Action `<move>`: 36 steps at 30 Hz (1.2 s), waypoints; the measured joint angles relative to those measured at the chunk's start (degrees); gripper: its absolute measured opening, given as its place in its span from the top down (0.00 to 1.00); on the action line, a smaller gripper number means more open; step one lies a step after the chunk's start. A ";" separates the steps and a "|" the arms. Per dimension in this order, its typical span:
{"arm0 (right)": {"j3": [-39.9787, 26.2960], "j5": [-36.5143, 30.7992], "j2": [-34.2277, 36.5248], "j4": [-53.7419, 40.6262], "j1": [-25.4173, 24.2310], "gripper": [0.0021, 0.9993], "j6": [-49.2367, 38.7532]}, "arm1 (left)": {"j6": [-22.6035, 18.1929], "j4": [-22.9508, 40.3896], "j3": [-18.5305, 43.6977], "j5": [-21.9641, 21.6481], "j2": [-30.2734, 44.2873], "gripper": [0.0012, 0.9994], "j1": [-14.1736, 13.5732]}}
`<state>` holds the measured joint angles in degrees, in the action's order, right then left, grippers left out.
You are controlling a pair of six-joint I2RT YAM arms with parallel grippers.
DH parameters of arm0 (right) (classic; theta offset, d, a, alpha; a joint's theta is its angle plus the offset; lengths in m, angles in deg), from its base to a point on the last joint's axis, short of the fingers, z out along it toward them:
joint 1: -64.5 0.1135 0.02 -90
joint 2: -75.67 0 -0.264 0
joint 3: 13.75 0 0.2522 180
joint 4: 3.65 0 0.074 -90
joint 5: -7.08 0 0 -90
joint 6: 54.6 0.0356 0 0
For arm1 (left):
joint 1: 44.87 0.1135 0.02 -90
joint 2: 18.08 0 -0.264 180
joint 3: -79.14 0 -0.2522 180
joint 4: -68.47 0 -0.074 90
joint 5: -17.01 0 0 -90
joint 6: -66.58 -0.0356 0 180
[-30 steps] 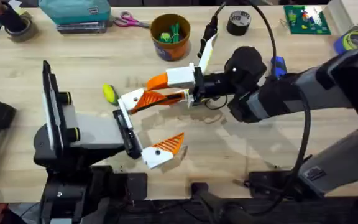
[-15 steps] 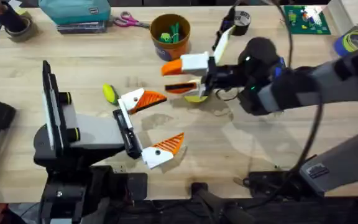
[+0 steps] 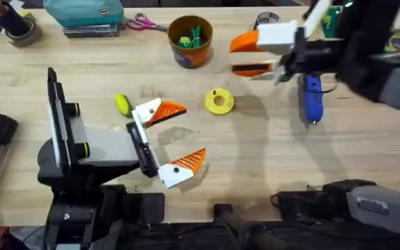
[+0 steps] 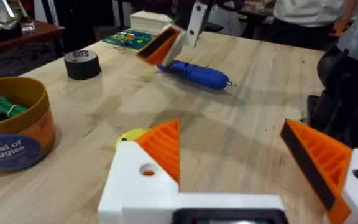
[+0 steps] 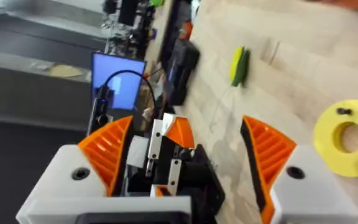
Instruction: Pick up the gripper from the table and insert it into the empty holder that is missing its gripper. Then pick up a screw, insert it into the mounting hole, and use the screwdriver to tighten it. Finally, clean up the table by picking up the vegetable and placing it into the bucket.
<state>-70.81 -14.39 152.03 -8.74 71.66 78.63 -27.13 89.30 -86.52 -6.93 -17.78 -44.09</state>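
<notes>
The right gripper (image 3: 255,55), white with orange ribbed pads, has lifted far right, uncovering the yellow ring-shaped disc (image 3: 219,101); open, empty.

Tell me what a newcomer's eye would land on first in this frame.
Probably the right gripper, open and empty, hanging above the far side of the table between the bucket and the blue screwdriver. Next, the left gripper, near the table's middle, jaws spread wide with both orange pads showing. The yellow ring lies alone between the two arms, and the small vegetable sits close to the left gripper's far finger.
</notes>
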 joint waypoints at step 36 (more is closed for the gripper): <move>-24.71 -62.59 -9.19 -70.88 22.66 0.00 -39.22 | 0.00 0.02 0.00 0.16 0.00 0.01 0.00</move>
<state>-95.51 -76.98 142.84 -79.62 94.32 39.41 -27.13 89.32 -86.52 -6.77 -17.78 -44.09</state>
